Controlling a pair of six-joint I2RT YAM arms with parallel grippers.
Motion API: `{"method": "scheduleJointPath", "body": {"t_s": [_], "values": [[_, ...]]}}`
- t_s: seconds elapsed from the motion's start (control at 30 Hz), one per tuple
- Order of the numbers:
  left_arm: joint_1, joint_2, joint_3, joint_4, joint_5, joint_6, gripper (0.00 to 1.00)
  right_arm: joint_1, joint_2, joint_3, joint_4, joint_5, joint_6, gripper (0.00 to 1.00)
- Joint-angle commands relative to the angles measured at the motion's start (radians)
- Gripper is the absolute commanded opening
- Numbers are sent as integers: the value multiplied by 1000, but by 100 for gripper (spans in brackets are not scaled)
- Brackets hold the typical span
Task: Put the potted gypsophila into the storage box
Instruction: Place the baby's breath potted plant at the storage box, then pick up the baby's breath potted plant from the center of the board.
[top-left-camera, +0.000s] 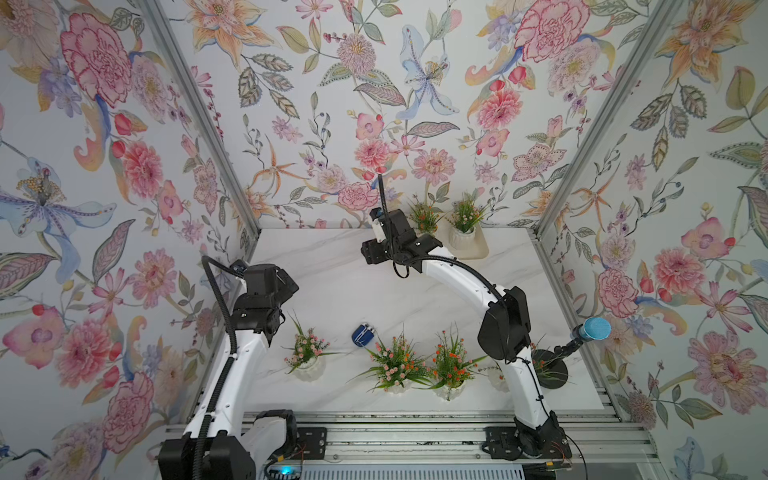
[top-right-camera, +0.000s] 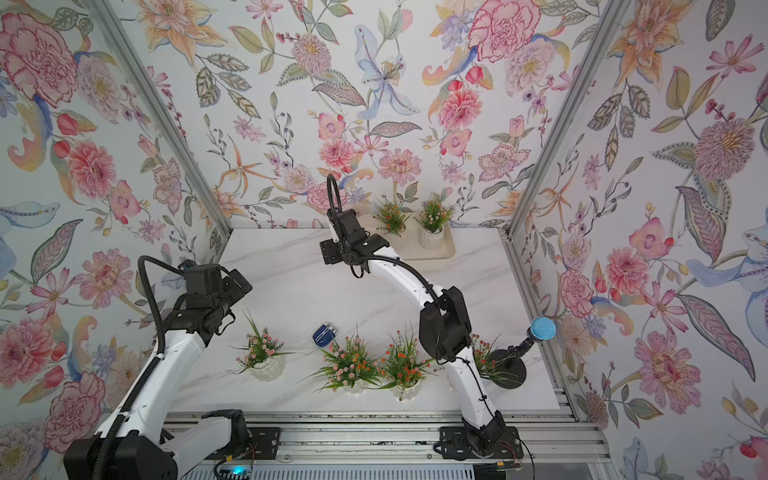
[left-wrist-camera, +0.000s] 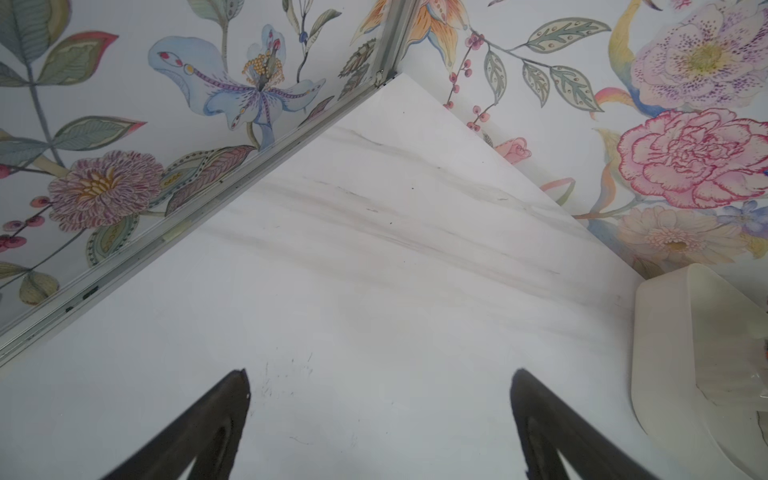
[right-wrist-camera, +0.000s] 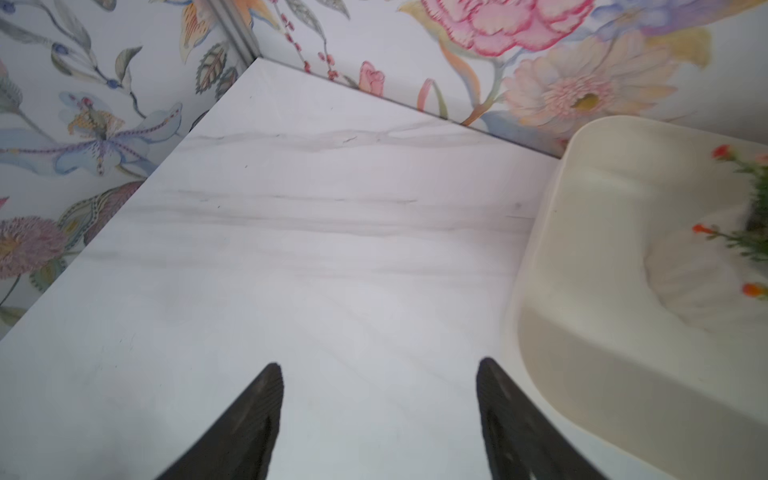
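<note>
Two pots (top-left-camera: 462, 237) sit in the box (top-left-camera: 481, 245), four outside; my right gripper (right-wrist-camera: 379, 363), beside it, and left gripper (left-wrist-camera: 379, 372) gape empty.

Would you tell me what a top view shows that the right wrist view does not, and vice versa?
Only a top view: pots still on the marble table, such as the pink-flowered pot, the blue gadget, and a second pot in the storage box. Only the right wrist view: the fingertips of the right end effector, apart with nothing between them. Shared: the storage box, the orange-flowered pot inside it, and the marble table.
</note>
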Motion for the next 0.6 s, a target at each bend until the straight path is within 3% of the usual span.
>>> {"method": "scheduleJointPath", "body": {"t_s": [0.0, 0.27, 0.57], "values": [[35, -38, -60, -115, 63, -6, 100, 61, -34, -8, -122, -12, -29, 73], [206, -102, -243, -20, 322, -5, 100, 169, 25, 14, -202, -140, 29, 68], [263, -109, -292, 4, 374, 29, 100, 277, 69, 15, -268, -172, 29, 60]]}}
